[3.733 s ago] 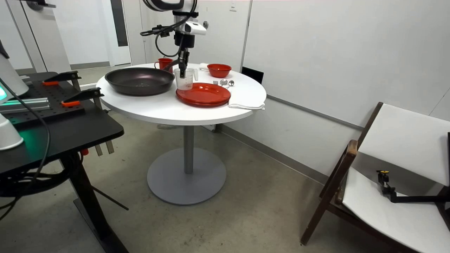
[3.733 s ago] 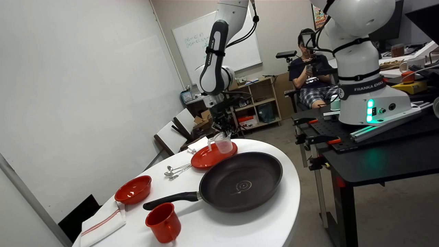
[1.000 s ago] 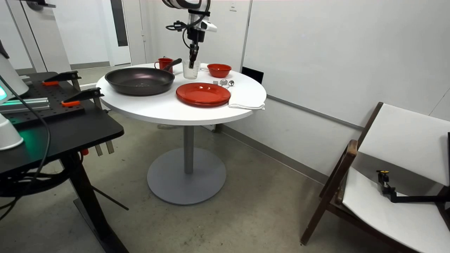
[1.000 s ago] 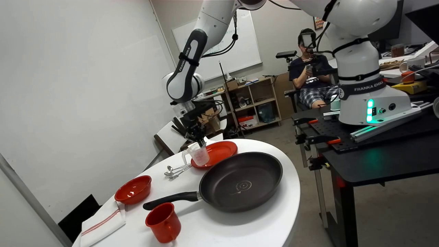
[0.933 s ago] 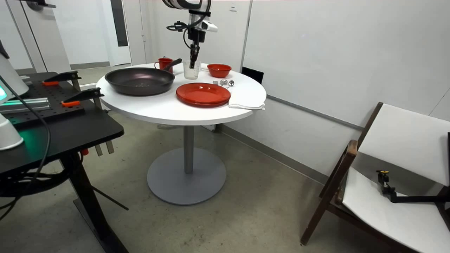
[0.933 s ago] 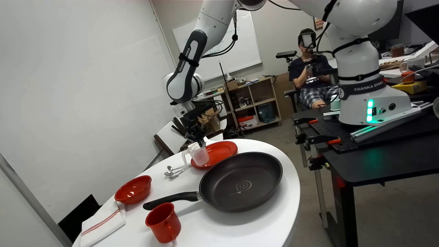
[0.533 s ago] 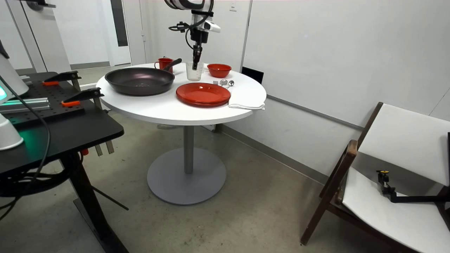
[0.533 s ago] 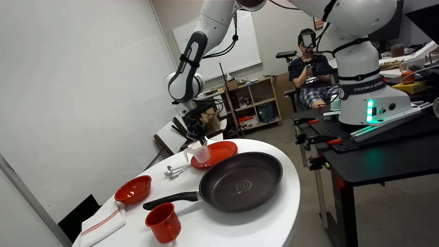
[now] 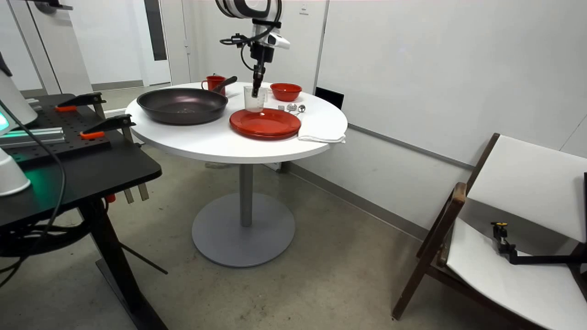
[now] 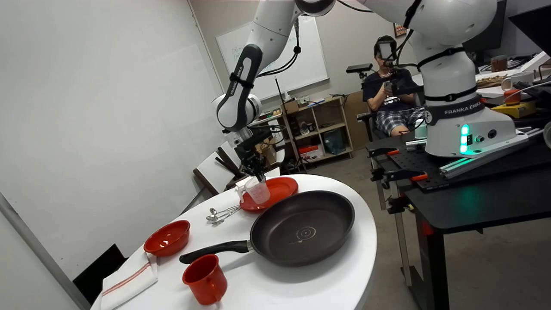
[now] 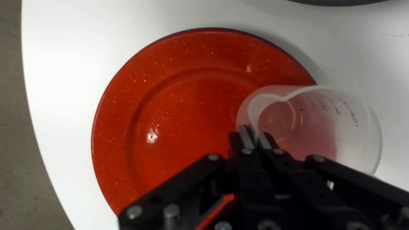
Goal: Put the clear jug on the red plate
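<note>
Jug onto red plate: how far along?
Done: the gripper is shut on the wall of the clear jug.
In hand: placement; in the wrist view the jug overlaps the edge of the red plate and reaches past it, contact unclear.
Left: likely centring, lowering and release, the jug being off-centre.

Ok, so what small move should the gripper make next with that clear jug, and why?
Probably ease the gripper toward the middle of the red plate before letting go: in the wrist view it pinches the wall of the clear jug, which overlaps the plate's edge, with the plate's middle off to its left.
</note>
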Robot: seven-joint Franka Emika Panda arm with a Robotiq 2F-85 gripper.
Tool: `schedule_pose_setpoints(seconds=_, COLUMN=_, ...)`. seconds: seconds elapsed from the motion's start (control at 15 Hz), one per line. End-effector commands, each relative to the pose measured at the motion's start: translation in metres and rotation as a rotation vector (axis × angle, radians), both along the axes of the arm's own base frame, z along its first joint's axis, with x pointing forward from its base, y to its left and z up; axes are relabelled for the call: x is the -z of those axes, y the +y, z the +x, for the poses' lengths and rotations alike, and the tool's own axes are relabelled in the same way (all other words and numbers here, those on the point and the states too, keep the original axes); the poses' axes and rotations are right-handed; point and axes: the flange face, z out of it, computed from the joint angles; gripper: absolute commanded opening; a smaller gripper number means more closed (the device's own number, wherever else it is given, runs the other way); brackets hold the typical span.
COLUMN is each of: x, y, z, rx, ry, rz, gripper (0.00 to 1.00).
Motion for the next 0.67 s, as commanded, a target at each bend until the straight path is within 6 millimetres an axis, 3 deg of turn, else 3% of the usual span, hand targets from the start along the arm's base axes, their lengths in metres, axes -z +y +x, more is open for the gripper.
schedule_pose_setpoints(seconds=0.0, x=0.005, y=-0.009, z=-0.008, rx=0.061, ry=0.015, rz=0.014, gripper=0.01)
schedule_pose_setpoints(seconds=0.6, x=0.015, y=-0.022, z=-0.016, rx=0.133, ry=0.017, rz=0.043, gripper=0.01)
